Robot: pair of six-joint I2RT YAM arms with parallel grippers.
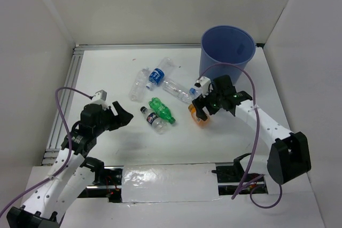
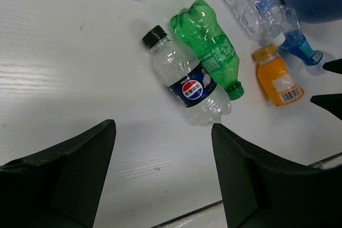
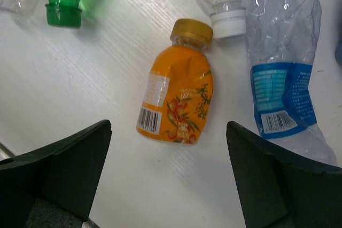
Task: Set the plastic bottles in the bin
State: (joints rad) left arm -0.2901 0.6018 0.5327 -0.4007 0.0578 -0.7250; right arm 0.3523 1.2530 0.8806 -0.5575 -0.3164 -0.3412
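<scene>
Several plastic bottles lie on the white table in front of the bin, a big blue bucket at the back right. My right gripper hovers open just above the orange bottle, which lies flat with its gold cap pointing away; the fingers stand wide on either side of its base, not touching. A crumpled blue-labelled bottle lies to its right. My left gripper is open and empty, short of the dark-labelled bottle and the green bottle beside it. More clear bottles lie farther back.
White walls close in the table on three sides. An aluminium rail runs along the left edge. A shiny plastic-covered strip lies at the near edge between the arm bases. Purple cables loop off both arms.
</scene>
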